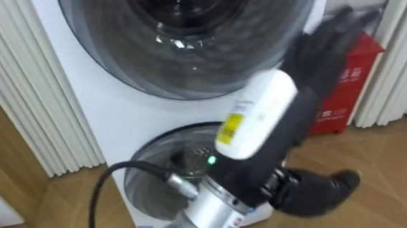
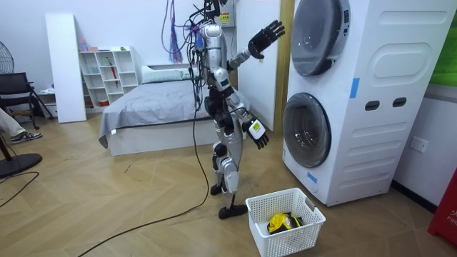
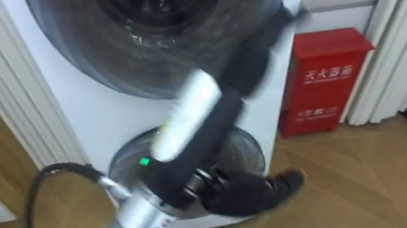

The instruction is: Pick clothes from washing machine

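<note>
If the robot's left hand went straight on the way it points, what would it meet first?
Probably the upper machine's round door. The open left hand points up at it across a gap in the room view; exact depth is unclear.

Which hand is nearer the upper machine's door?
Left. The left hand is raised near the upper door; the right hand hangs low, level with the lower door.
</note>
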Available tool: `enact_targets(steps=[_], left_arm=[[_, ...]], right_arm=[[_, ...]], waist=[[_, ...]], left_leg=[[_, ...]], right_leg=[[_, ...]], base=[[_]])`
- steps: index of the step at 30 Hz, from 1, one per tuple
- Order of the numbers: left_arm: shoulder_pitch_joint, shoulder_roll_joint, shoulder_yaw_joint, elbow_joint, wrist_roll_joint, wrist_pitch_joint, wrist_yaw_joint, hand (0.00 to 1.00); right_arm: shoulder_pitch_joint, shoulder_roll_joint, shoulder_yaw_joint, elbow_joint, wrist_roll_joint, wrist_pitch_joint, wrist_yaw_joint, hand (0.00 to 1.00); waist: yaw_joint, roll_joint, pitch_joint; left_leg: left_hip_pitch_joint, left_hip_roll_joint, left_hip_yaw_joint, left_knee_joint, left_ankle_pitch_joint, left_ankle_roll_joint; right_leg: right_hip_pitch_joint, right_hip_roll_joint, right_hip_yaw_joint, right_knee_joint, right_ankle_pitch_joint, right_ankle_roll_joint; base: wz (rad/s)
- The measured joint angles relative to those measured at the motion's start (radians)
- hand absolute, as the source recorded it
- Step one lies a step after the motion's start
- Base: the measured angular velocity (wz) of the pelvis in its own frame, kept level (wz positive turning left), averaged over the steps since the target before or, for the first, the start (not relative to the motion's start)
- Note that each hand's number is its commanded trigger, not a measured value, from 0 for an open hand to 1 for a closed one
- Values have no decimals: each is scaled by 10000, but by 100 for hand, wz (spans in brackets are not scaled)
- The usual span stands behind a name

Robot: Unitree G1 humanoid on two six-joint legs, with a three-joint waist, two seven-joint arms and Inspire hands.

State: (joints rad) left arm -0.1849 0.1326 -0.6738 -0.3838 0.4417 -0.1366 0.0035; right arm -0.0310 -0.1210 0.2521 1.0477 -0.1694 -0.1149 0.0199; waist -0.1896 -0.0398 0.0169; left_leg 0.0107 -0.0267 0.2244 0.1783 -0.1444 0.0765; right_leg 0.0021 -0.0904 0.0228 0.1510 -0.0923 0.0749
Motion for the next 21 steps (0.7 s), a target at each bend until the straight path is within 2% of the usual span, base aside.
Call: enact_targets(steps=[3,7,9,11,12,15,17,19,21], left_arm=[[0,-3,-269,391,127,-175,-298,0],[3,-2,-674,1180,333,-389,-329,0],[93,136,-999,1321,440,-759,-362,0],[90,104,-1163,1577,421,-759,-377,0],[91,105,-1168,1731,418,-758,-399,0],[91,108,-1145,2220,409,-755,-404,0],[103,137,-1132,2617,252,-758,-404,0],[458,188,-813,3361,216,-782,-387,0],[853,312,-318,4294,232,-816,-303,0]], right_arm=[[-133,-34,6,-45,16,-82,51,0],[-197,-34,8,-48,-47,-279,67,0],[-206,-80,15,-27,-67,-289,73,0],[-271,-81,14,-27,-88,-302,86,0],[-289,-104,14,-28,-91,-359,100,0],[-285,-158,17,-17,-86,-366,98,0],[-279,-143,14,-19,-61,-362,128,0],[-270,-141,-38,-32,-53,-356,172,0],[-218,-90,-324,-70,-175,-360,267,0]], waist=[[-49,8,-15],[-255,80,10],[-249,129,14],[-316,185,13],[-340,244,10],[-335,358,-4],[-301,348,6],[-202,339,11],[-209,264,58]], left_leg=[[221,78,134,-165,-74,-104],[589,206,211,-358,-209,-252],[650,281,252,-370,-297,-301],[672,334,289,-372,-350,-337],[673,360,325,-372,-374,-348],[728,374,356,-438,-395,-357],[760,371,359,-446,-395,-358],[890,368,467,-502,-414,-386],[893,371,461,-501,-418,-392]], right_leg=[[88,75,-22,-7,-48,-77],[314,235,-21,-38,-105,-142],[327,314,-53,-28,-109,-150],[349,360,-127,-10,-108,-152],[339,375,-270,-9,-107,-154],[308,400,-297,-12,-110,-159],[316,400,-287,-13,-128,-189],[351,405,-319,-8,-175,-261],[363,403,-407,-6,-196,-296]], base=[[-15],[-15],[-15],[-14],[-14],[-11],[-7],[-16],[-8]])
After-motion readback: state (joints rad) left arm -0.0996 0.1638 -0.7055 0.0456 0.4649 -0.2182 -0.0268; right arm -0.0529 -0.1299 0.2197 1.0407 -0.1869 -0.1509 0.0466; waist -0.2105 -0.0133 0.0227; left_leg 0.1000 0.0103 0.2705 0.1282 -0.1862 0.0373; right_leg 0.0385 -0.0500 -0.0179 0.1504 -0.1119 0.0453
